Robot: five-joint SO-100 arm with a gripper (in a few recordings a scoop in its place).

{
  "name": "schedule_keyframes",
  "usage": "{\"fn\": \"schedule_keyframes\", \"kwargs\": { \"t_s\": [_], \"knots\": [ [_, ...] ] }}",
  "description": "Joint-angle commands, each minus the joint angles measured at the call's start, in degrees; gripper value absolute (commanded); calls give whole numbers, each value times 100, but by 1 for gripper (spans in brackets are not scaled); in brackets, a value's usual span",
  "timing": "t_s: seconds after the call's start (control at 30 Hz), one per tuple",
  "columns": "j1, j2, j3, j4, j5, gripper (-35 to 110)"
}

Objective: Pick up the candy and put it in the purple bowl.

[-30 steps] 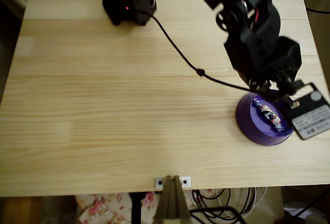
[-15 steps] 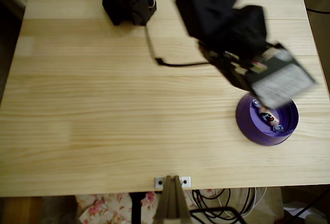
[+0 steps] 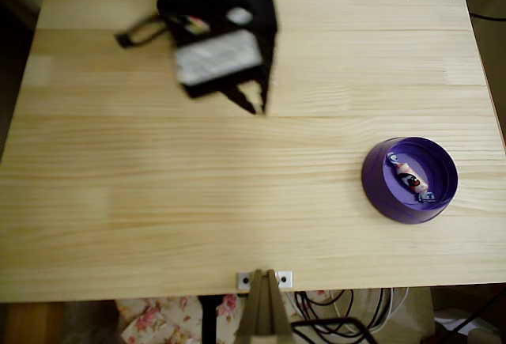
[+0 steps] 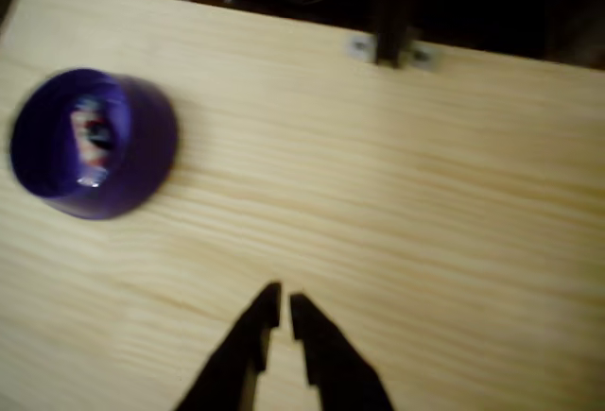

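candy (image 3: 410, 176) inside purple bowl (image 3: 379, 194); gripper (image 4: 283, 311) apparently empty, nearly closed

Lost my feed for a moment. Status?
Gripper nearly shut, empty, above bare table. Candy lying in purple bowl. Nothing in the way.

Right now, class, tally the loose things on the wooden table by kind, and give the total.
Purple bowl: 1
Candy, lying inside the bowl: 1
Total: 2
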Motion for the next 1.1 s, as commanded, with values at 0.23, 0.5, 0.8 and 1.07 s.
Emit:
{"fn": "schedule_keyframes", "kwargs": {
  "t_s": [0.23,0.5,0.8,1.07],
  "knots": [
    [1336,2320,1362,870,-53,-1],
    [1802,3832,2338,1424,-149,-1],
    [1784,3832,3138,773,-554,-1],
    [1828,3823,3832,176,-492,-1]
  ]
}}
